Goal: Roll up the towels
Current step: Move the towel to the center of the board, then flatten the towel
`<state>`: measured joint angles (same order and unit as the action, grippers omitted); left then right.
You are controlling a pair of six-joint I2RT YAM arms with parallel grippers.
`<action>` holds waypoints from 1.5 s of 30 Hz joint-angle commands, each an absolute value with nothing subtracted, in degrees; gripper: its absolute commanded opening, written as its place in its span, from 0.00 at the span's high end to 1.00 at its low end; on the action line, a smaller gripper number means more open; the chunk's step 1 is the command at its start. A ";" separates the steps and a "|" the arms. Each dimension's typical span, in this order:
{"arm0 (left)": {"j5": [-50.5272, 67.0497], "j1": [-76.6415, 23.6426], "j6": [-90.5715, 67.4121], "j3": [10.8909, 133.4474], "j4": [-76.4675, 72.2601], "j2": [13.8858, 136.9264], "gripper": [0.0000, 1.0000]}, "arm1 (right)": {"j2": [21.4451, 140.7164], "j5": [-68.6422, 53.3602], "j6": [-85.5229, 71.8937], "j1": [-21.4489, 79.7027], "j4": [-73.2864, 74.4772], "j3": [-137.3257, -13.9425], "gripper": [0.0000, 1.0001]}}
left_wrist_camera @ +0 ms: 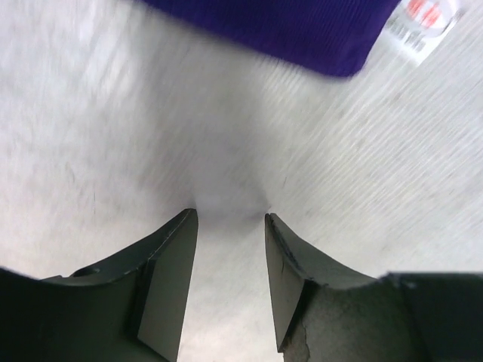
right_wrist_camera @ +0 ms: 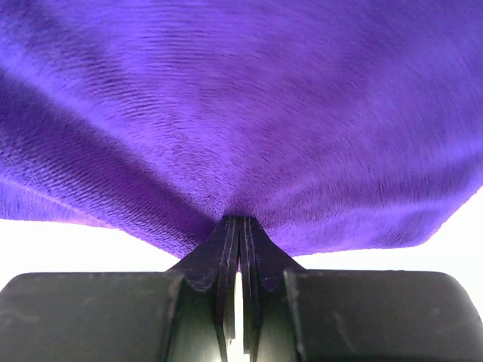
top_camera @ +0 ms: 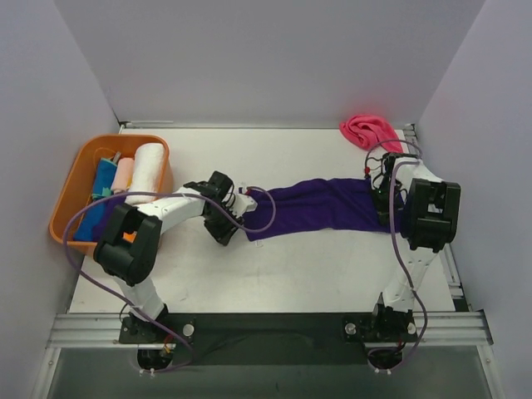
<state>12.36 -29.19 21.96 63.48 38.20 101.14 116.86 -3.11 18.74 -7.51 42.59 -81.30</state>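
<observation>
The label [left_wrist_camera: 423,34] on the purple towel [left_wrist_camera: 287,26] is blurred.

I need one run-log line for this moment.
right gripper: shut on purple towel | left gripper: open, empty, near towel end | pink towel: crumpled

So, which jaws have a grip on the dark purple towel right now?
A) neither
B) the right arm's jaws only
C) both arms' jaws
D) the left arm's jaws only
B: the right wrist view shows the right arm's jaws pressed together on the edge of the dark purple towel, while the left arm's jaws stand apart with only bare table between them, short of the towel's corner.
</observation>
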 commanded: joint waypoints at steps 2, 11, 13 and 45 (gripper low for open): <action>12.92 -30.04 24.53 62.05 41.05 95.46 0.48 | 114.17 -6.41 19.78 -6.15 48.34 -76.47 1.00; 13.27 -38.67 16.79 74.42 33.93 105.27 0.49 | 114.96 -5.10 19.60 -8.17 48.34 -78.31 1.00; 12.05 -39.02 16.35 76.19 32.79 107.48 0.49 | 114.87 -4.92 19.69 -8.78 48.25 -79.10 1.00; 19.52 -23.12 31.73 75.74 49.14 91.22 0.23 | 102.38 -20.49 27.69 -11.33 61.26 -89.98 0.55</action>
